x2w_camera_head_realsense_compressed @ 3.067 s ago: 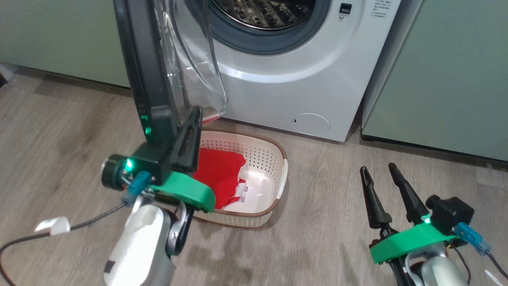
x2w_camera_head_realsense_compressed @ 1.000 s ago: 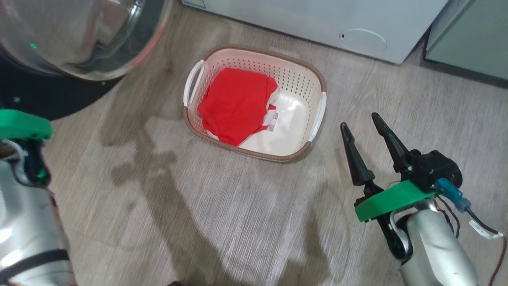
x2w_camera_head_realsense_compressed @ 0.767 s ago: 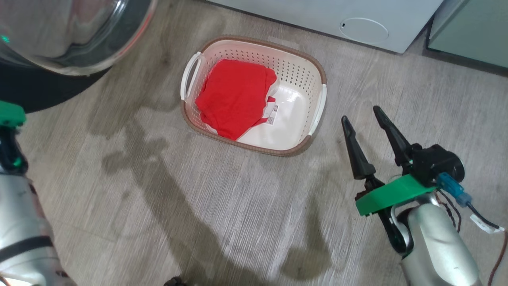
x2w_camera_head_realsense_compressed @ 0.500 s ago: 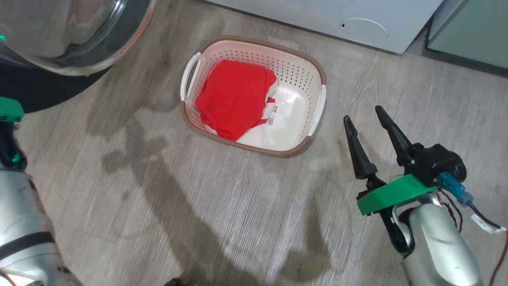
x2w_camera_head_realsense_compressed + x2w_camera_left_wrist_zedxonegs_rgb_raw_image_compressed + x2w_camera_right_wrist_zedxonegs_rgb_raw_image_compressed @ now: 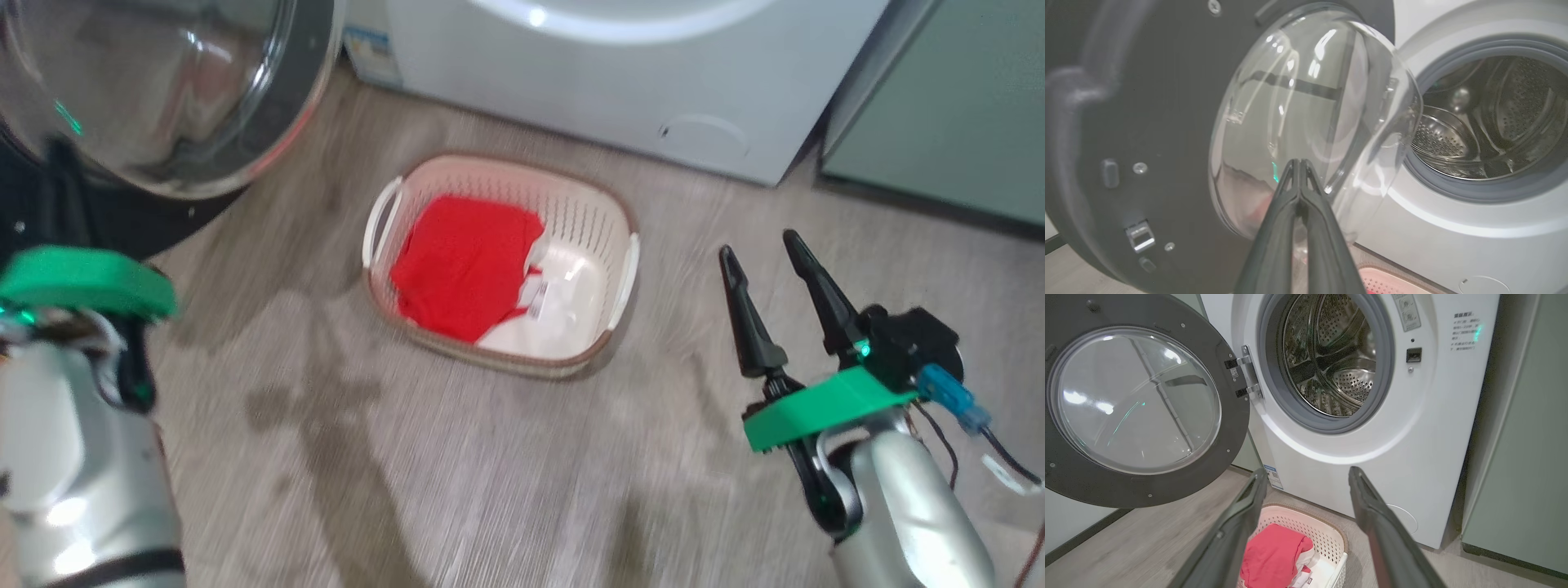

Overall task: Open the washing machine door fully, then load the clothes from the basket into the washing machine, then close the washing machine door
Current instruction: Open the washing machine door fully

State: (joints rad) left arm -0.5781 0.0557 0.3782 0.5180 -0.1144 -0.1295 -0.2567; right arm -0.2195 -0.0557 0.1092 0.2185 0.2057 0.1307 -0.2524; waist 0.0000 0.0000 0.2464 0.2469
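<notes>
Lying folded, clothes (image 5: 465, 265) fill left half of basket (image 5: 589, 219), on floor just before washer (image 5: 588, 90); door (image 5: 1135, 400) swung wide; right gripper (image 5: 758, 245) spread, empty, beside basket; left gripper (image 5: 1299, 163) pinched closed on nothing, near door glass. Risk: shallow pinch drops fabric, deep one snags basket.

place: I'm in a home laundry corner | cue: white front-loading washing machine (image 5: 1412, 428) beside pale green cabinets (image 5: 1527, 457) | cue: grey wood-look plank floor (image 5: 490, 457) | cue: cream perforated plastic basket (image 5: 584, 214) holding red fabric clothes (image 5: 461, 265)
</notes>
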